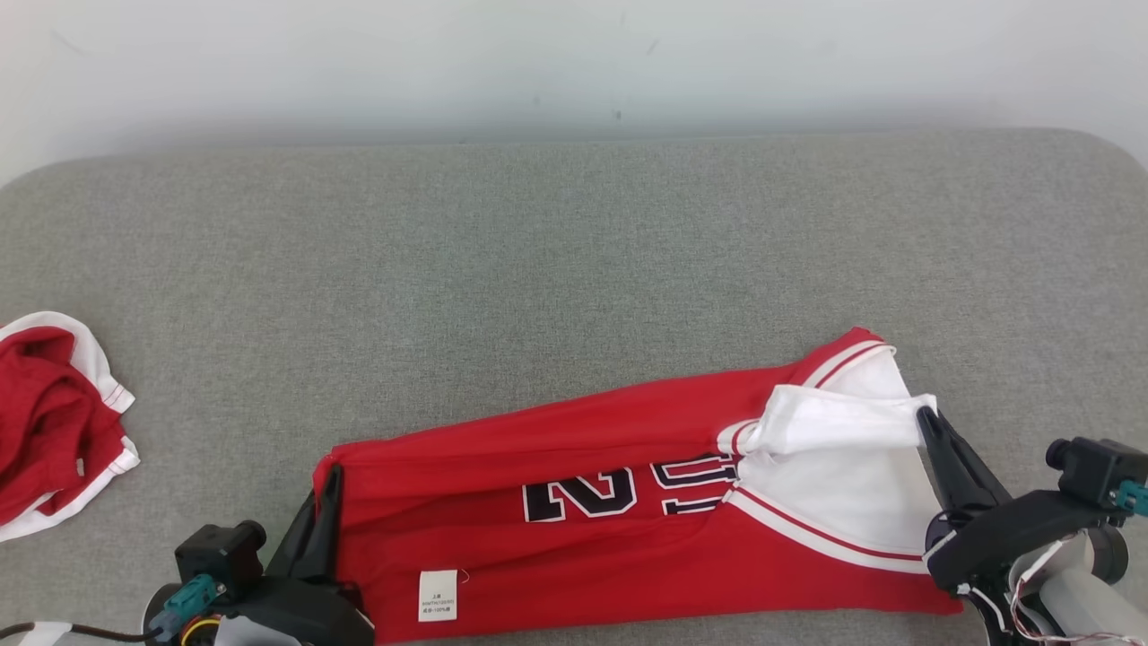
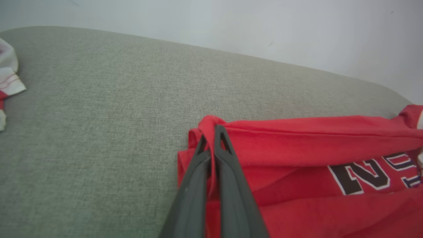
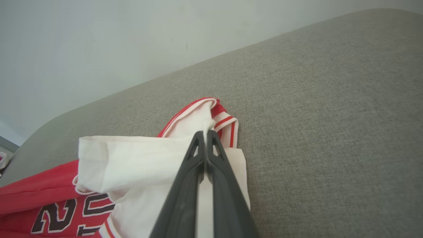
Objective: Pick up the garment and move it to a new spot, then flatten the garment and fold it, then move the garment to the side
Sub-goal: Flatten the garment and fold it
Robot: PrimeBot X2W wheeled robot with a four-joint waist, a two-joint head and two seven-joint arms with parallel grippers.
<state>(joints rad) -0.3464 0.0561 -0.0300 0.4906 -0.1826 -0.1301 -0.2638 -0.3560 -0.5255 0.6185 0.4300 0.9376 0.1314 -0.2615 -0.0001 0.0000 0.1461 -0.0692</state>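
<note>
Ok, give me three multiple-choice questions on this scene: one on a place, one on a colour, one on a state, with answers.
1. The spare red and white garment lies: A) at the far left of the grey surface B) against the wall C) at the far right.
2. The jersey has numerals that are: A) yellow B) dark, outlined white C) green.
3. The left gripper is: A) open above the cloth B) shut on the jersey's red edge C) shut on nothing.
Answers: A, it lies at the head view's left edge; B, dark digits edged white; B, red cloth pinched between its fingers.
</note>
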